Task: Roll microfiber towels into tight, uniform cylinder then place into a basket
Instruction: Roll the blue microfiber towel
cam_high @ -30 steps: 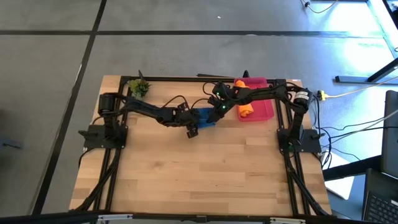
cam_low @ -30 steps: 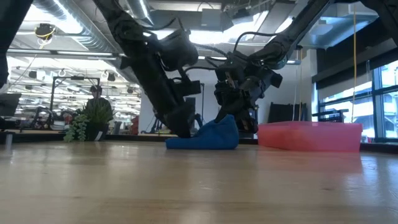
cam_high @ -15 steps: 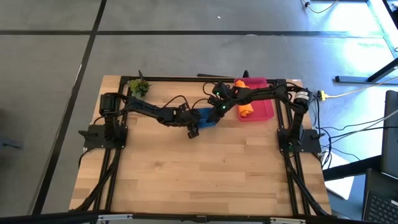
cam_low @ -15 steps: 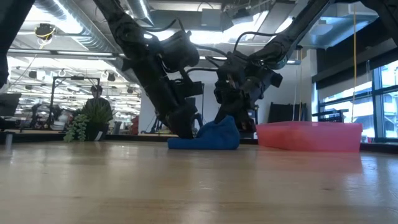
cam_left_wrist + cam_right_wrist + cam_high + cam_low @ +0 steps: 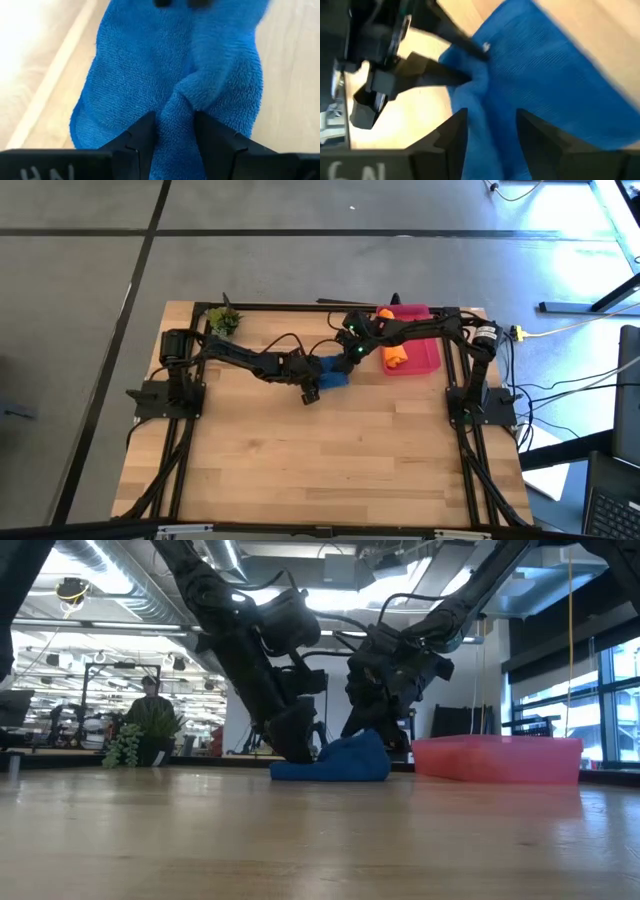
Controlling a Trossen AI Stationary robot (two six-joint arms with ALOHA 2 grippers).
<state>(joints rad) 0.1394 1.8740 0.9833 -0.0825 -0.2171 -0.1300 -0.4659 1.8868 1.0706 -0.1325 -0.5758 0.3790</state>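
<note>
The blue towel (image 5: 331, 370) lies bunched on the table just left of the pink-red basket (image 5: 424, 358); it also shows in the low view (image 5: 335, 761). The orange towel (image 5: 396, 356) lies rolled inside the basket. My left gripper (image 5: 313, 383) is shut on the blue towel's left end, which shows in its wrist view (image 5: 172, 122). My right gripper (image 5: 349, 353) is opening at the towel's far right side, as its wrist view (image 5: 490, 120) shows. My left gripper pinches a raised fold of the blue towel (image 5: 176, 112) between its two fingers (image 5: 142, 137), coming slanting down from the table's left. The rest of the towel rests on the table. My right gripper has bunched blue cloth (image 5: 487, 107) between its opening fingers (image 5: 452, 132), slanting down from the basket side. The towel stays on the table, slack.
A small green potted plant (image 5: 225, 320) stands at the table's far left corner. The orange towel's end sits at the basket's far end. The basket (image 5: 498, 759) stands close right of the towel. The near half of the wooden table (image 5: 320, 460) is bare.
The left gripper has stayed shut on the blue towel, while the right has begun to open. The bundle has crept slightly toward the basket.
</note>
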